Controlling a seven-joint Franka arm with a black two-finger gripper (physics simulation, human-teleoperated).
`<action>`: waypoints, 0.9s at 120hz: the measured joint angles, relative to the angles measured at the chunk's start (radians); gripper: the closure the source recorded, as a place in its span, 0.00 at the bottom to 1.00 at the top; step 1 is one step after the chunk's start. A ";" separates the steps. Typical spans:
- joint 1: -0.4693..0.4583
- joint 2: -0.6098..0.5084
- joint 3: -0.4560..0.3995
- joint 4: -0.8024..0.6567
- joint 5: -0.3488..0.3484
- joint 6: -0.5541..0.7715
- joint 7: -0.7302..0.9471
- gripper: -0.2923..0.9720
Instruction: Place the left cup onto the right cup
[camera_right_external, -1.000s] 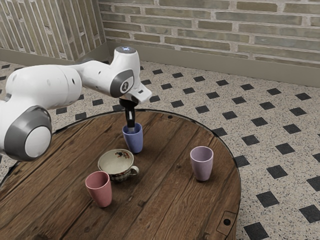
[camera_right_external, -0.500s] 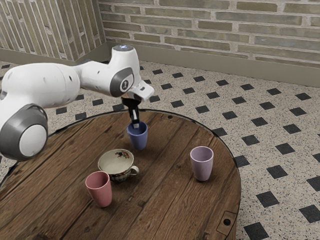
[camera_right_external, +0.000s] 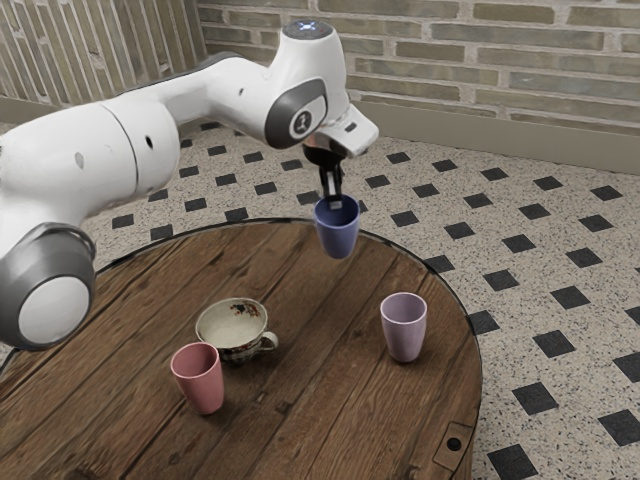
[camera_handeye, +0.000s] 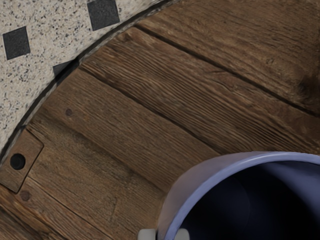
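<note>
Claw closed on the blue cup, pinching its rim at the arm's side, one finger apparently inside the wall, though the contact is hard to make out. Cup hangs upright in the air, clear of the round wooden worktop, up and toward the exterior view's left of the lilac cup. Lilac cup stands upright on the worktop. Patterned teacup and pink cup stand well to the exterior view's left of the lilac cup. Wrist view: blue rim just under the hand, planks below it.
</note>
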 joint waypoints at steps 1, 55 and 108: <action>-0.006 0.000 0.002 0.001 0.000 -0.002 -0.001 0.85; -0.175 0.006 0.029 0.051 -0.017 -0.069 -0.077 0.85; -0.186 0.053 0.014 0.074 -0.055 -0.193 -0.219 0.85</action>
